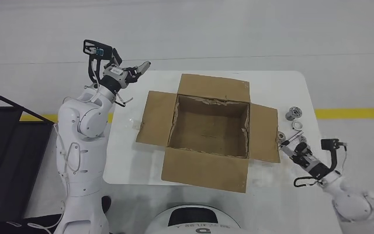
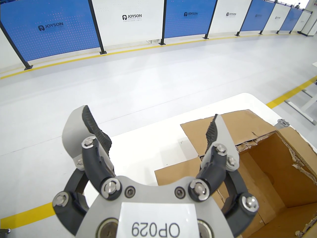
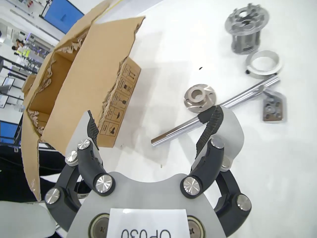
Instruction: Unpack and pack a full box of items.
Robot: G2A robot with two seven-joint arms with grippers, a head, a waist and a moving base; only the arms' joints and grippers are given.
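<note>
**Operator:** Where's the box sitting?

**Spotter:** Your box (image 1: 207, 126) is in the middle of the white table (image 1: 146, 161). All four flaps are folded outward and their inner edges are torn ragged. From above you look straight down onto its bare cardboard floor.

**Operator:** And my claws?

**Spotter:** Your left gripper (image 2: 150, 115) is held up off the table's far left corner with its fingers spread wide and nothing between them. It faces out across the floor toward the blue and white barrier panels (image 2: 126, 18). Your right gripper (image 3: 152, 116) is spread just as wide and holds nothing. It hangs over the table's right edge, toward your near corner.

**Operator:** What's lying near it?

**Spotter:** A cluster of metal parts on the table, to the right of the box. A shiny rod (image 3: 215, 107) lies slantwise just beyond your right fingertips. In the wrist view one finger pad (image 3: 213, 122) overlaps it, and I can't tell whether they touch. A flanged disc (image 3: 199, 96) sits just beside the rod, with a small plate (image 3: 273, 108) on the rod's other side. A ring (image 3: 263, 63) lies just beside the rod's far end, and a cage-shaped hub (image 3: 246, 29) stands upright next to the ring.

**Operator:** Anything in the way?

**Spotter:** The box's right flap sticks out between the opening and those parts, its edge near the disc. A yellow floor line (image 1: 345, 113) runs past the table's right side.
</note>
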